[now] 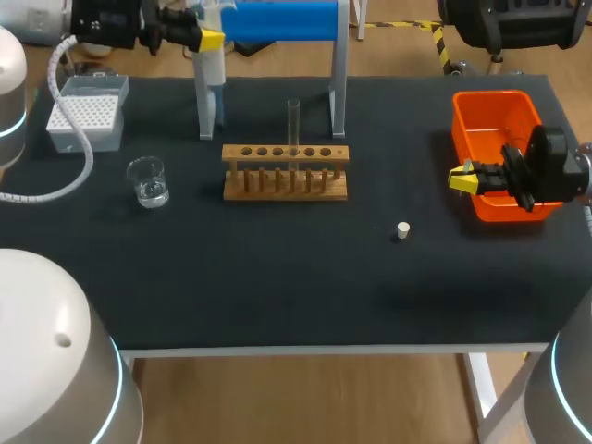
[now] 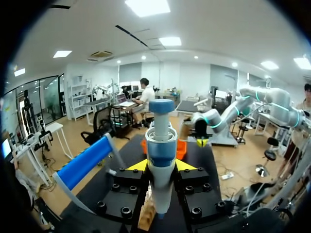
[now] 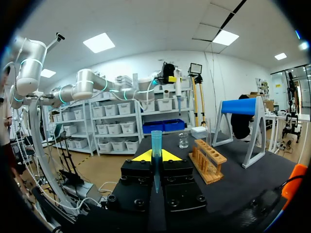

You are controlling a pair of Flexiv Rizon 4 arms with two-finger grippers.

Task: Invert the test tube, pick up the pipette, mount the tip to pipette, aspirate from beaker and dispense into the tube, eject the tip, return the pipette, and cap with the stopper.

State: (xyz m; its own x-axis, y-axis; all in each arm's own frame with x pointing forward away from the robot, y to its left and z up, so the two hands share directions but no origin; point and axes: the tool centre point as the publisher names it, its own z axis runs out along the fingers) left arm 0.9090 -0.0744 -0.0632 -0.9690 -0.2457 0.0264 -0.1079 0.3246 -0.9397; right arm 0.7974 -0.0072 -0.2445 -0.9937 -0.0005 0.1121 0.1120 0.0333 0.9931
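Hidden: the pipette tip (image 3: 156,145) can only faintly be made out from the head view, where mostly the right gripper (image 1: 462,178) shows against the front of the orange bin (image 1: 490,116). The pipette (image 2: 160,155) has its lower end visible between the gripper fingers in the left wrist view, and from the head view it overlaps a leg of the blue-barred stand (image 1: 277,20).
Pipette: upright, blue-capped end up, narrow end down, held above the table's (image 1: 277,268) far edge.
Left gripper (image 1: 211,40): clamped on the pipette, a yellow tip on either side.
Pipette tip: long axis upright, wide mouth up, point down.
Right gripper: closed on the pipette tip — pinched between both yellow tips.
Test tube (image 1: 293,120): upright in the wooden rack (image 1: 285,155) at mid-table; which end is open is hard to tell.
Beaker (image 1: 148,181): left of the rack, some clear liquid inside.
Stopper (image 1: 402,229): alone on the cloth, between rack and bin.
Tip box (image 1: 86,113): far left corner.
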